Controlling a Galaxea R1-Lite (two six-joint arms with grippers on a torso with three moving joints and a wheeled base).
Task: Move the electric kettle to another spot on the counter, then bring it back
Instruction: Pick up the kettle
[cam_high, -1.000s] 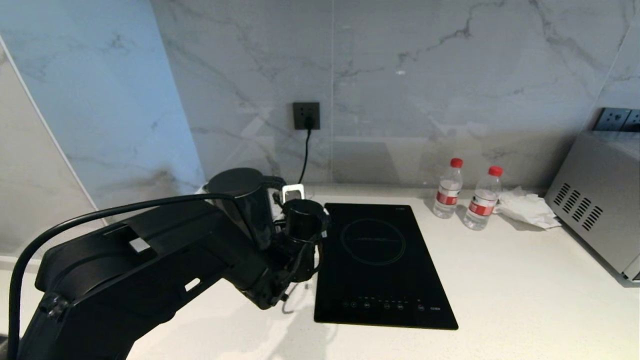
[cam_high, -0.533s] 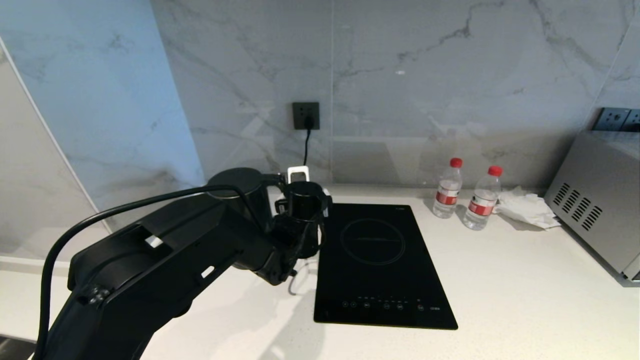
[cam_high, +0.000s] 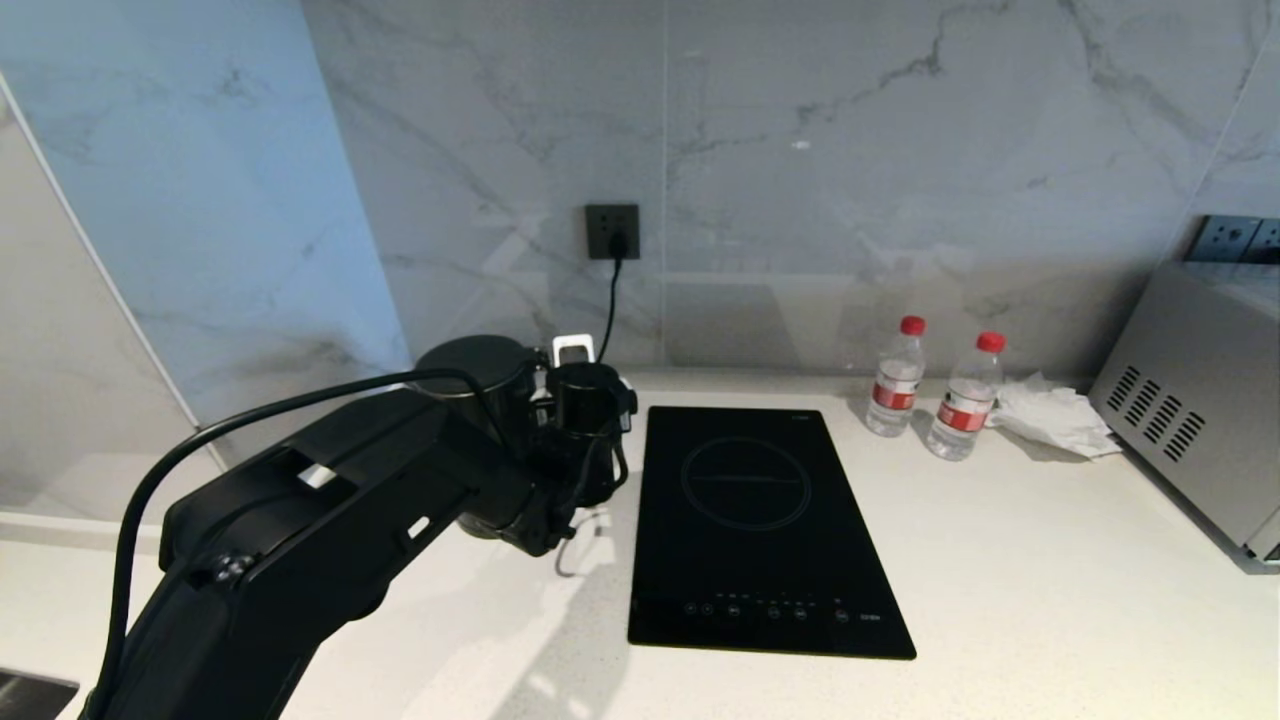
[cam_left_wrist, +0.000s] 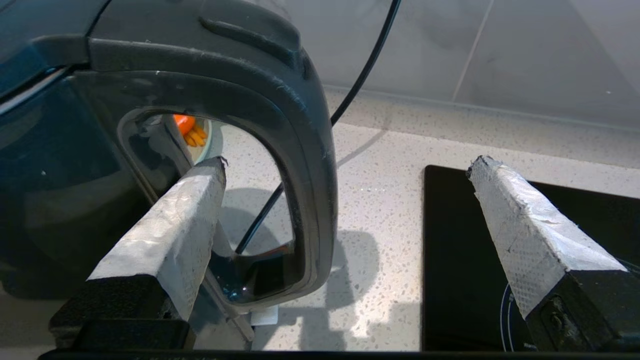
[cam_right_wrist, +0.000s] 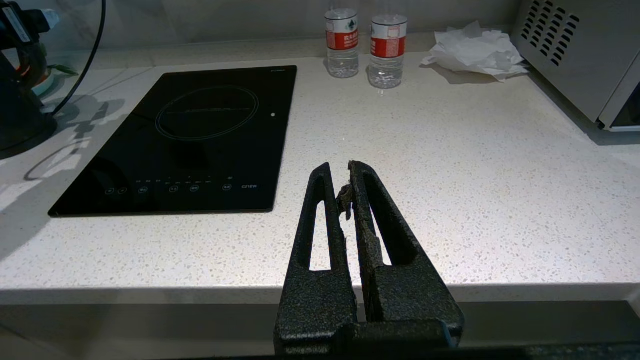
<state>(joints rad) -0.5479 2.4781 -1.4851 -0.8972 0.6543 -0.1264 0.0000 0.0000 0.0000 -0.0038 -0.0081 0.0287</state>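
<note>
A white speckled counter (cam_high: 1000, 560) runs below a marble-tiled wall, with the electric kettle (cam_high: 480, 375) standing at its back left, close beside the black induction hob (cam_high: 760, 530). The left gripper (cam_left_wrist: 345, 170) has its jaws spread wide, one finger (cam_left_wrist: 170, 235) inside the kettle's loop handle (cam_left_wrist: 305, 150) and the other outside it, over the hob. Right of the hob stand two water bottles (cam_high: 930, 390), and the right gripper (cam_right_wrist: 345, 180) hangs pressed together over the counter's front edge.

Glossy black electric kettle (cam_high: 480, 385), upright on white speckled counter (cam_high: 1000, 560), beside hob.
</note>
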